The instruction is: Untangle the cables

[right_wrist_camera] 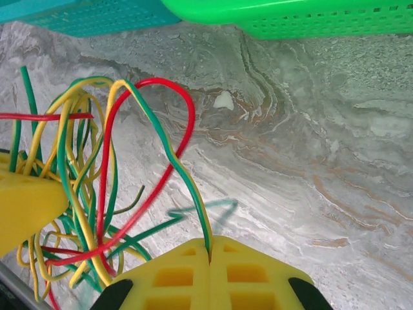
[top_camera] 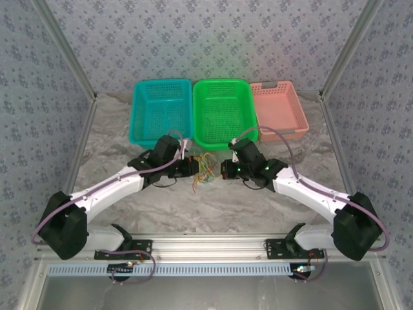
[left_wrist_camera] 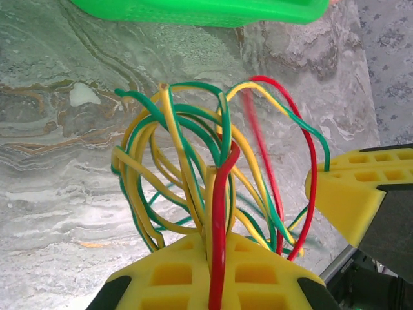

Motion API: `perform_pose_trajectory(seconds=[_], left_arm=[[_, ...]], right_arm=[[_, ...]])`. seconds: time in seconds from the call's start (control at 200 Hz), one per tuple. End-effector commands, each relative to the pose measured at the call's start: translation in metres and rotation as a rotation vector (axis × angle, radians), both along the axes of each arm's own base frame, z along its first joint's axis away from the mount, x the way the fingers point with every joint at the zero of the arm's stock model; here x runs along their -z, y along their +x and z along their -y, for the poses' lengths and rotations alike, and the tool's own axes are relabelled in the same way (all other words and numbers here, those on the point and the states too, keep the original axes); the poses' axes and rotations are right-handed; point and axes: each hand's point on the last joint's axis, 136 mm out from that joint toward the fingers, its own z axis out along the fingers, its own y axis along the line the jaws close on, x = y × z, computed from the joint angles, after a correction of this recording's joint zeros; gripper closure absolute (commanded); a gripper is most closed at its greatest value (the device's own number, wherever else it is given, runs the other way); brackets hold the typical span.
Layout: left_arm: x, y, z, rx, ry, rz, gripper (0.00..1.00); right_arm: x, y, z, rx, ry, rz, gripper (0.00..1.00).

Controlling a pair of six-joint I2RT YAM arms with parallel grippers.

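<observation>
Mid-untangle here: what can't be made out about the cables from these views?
- Top external: cables too small to tell strands apart.
- Left wrist: strand ends hidden inside the shut left gripper.
- Right wrist: bundle's left side cut off by the frame edge and the left gripper's pad; right gripper hides its strand's end.

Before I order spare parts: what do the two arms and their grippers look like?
The left arm and right arm match: white link shells, black joint housings and bulky black bases. A purple-grey hose loops along each. The left gripper and right gripper have yellow finger pads moulded in a square grid, black behind.
</observation>
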Motion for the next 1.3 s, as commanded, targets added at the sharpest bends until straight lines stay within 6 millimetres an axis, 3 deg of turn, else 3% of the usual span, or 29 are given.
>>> perform_pose_trajectory(seconds=[0.0, 0.13, 0.42, 0.625, 0.76, 0.869, 1.049, 1.294], left_arm=[[0.034, -0.013, -0.02, -0.005, 0.107, -0.081, 0.98], [0.034, -0.012, -0.02, -0.014, 0.096, -0.075, 1.0], [0.004, 0.005, -0.046, -0.202, 0.043, 0.073, 1.0], [0.002, 0.008, -0.044, -0.226, 0.015, 0.053, 1.0], [0.012, 0.003, -0.061, -0.286, 0.07, 0.028, 1.0], [0.018, -0.005, -0.074, -0.323, 0.085, 0.016, 1.0], [0.028, -0.016, -0.086, -0.352, 0.102, -0.01, 1.0], [0.049, -0.025, -0.1, -0.378, 0.151, -0.033, 1.0]], right_arm=[[0.017, 0.003, 0.034, 0.072, -0.136, -0.004, 1.0], [0.021, 0.003, 0.043, 0.105, -0.15, -0.011, 1.0], [0.026, 0.01, 0.066, 0.171, -0.121, -0.062, 1.0], [0.021, 0.008, 0.05, 0.096, -0.082, -0.071, 1.0], [0.029, -0.002, 0.061, 0.134, -0.139, -0.091, 0.65], [0.036, -0.008, 0.077, 0.206, -0.161, -0.089, 0.48], [0.059, -0.009, 0.072, 0.214, -0.203, -0.119, 0.42], [0.081, 0.01, 0.033, 0.172, -0.191, -0.131, 0.42]])
